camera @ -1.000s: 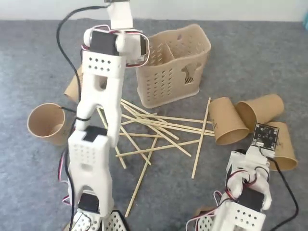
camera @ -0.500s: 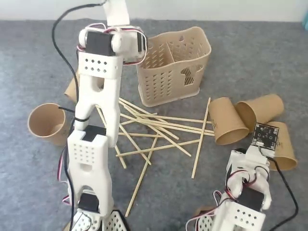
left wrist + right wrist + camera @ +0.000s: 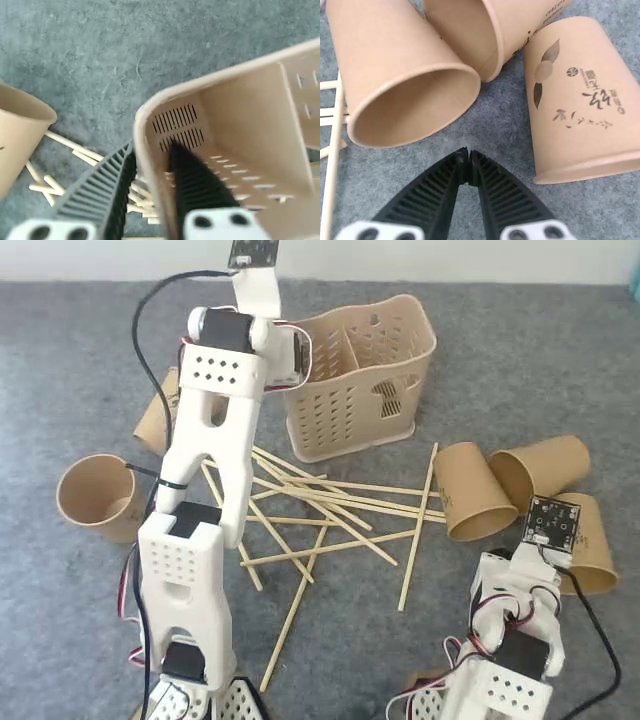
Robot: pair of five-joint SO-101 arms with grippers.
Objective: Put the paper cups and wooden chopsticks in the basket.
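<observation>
The beige slotted basket (image 3: 360, 390) stands at the back of the grey carpet. My left gripper (image 3: 150, 150) straddles the basket's near wall (image 3: 240, 115), one finger inside and one outside, closing on the rim. Several wooden chopsticks (image 3: 330, 510) lie scattered in front of the basket. Three paper cups lie on their sides at the right (image 3: 475, 490), (image 3: 540, 468), (image 3: 590, 540). My right gripper (image 3: 469, 152) is shut and holds nothing, low over the carpet just short of the open-mouthed cup (image 3: 405, 85) and the printed cup (image 3: 575, 100).
Another cup (image 3: 95, 497) stands at the left, and one more (image 3: 155, 420) lies behind the left arm (image 3: 215, 420). A cup edge (image 3: 20, 130) and chopstick ends (image 3: 60, 145) lie beside the basket. The right arm (image 3: 515, 630) stays near the front edge.
The left arm's wrist has swung a little right toward the basket, and its camera has come down. The basket has hardly shifted. The right arm has not moved.
</observation>
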